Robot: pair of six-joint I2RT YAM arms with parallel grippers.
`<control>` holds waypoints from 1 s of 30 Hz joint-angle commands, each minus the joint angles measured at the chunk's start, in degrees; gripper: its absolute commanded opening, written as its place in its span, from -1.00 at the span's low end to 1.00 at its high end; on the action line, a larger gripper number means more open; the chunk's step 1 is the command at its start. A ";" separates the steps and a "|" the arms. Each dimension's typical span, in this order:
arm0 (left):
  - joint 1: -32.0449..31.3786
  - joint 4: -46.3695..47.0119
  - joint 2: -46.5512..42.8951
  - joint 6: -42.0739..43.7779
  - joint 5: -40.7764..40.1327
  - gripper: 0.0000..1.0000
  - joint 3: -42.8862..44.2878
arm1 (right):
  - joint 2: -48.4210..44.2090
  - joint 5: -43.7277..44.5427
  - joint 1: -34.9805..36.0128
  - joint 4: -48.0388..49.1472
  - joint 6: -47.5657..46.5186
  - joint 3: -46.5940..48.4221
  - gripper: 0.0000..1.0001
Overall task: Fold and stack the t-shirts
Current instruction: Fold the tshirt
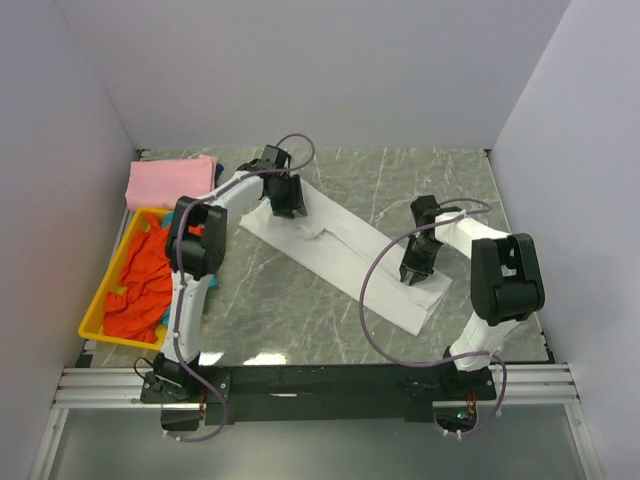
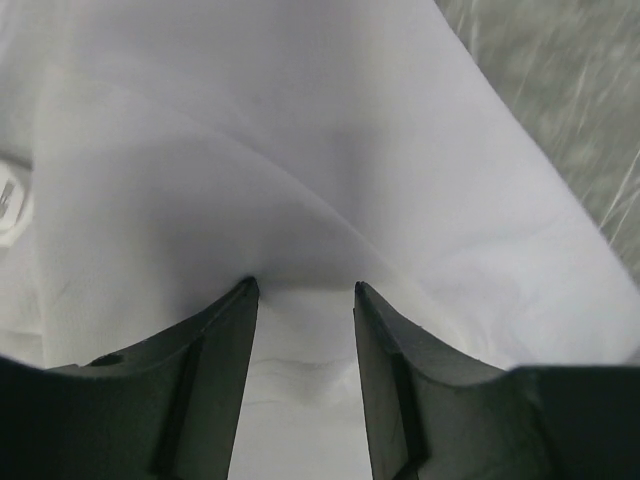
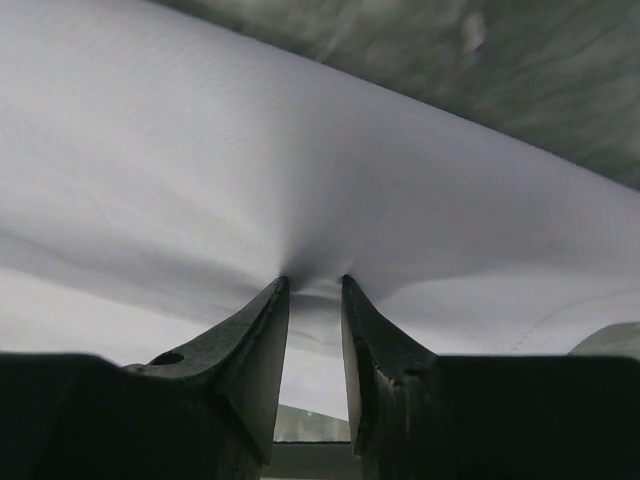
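Observation:
The white t-shirt (image 1: 350, 255) lies as a long folded strip slanting from far left to near right across the marble table. My left gripper (image 1: 288, 205) is at its far left end, jaws part open on the cloth (image 2: 300, 150), which tents over the fingertips (image 2: 248, 290); the neck label (image 2: 8, 200) shows at the left edge. My right gripper (image 1: 413, 270) is at the near right end, part open on the white cloth (image 3: 320, 150). A folded pink t-shirt (image 1: 170, 180) lies far left. An orange-red t-shirt (image 1: 150, 285) and a bit of teal cloth (image 1: 164, 318) are in the tray.
The yellow plastic tray (image 1: 93, 322) stands along the left wall. White walls close in the left, far and right sides. Grey marble tabletop (image 1: 290, 310) shows near the strip and beyond it at the far right (image 1: 420, 180).

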 commanded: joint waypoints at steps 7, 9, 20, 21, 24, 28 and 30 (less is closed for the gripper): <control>0.67 -5.17 15.50 6.40 -3.16 0.05 18.65 | -2.45 -3.86 9.70 -1.12 6.58 -5.96 -0.30; 0.67 -2.36 15.86 6.40 -1.40 0.06 18.05 | -1.84 -4.65 11.73 -0.77 7.37 -5.78 -0.30; 0.58 5.73 18.76 8.16 6.43 0.09 17.77 | 5.18 -9.66 26.76 3.45 13.16 1.23 -0.30; 0.58 6.00 19.19 8.24 7.56 0.10 19.00 | 5.89 -10.53 29.12 3.71 13.43 2.03 -0.30; 0.58 8.10 20.51 8.16 9.67 0.10 20.49 | 8.70 -10.37 32.82 3.98 14.31 5.81 -0.30; 0.58 10.65 22.44 7.98 12.22 0.14 22.26 | 11.61 -10.45 35.47 3.98 14.49 9.77 -0.30; 0.58 12.23 22.98 7.81 13.37 0.17 23.05 | 12.84 -10.98 36.00 4.15 14.31 11.61 -0.30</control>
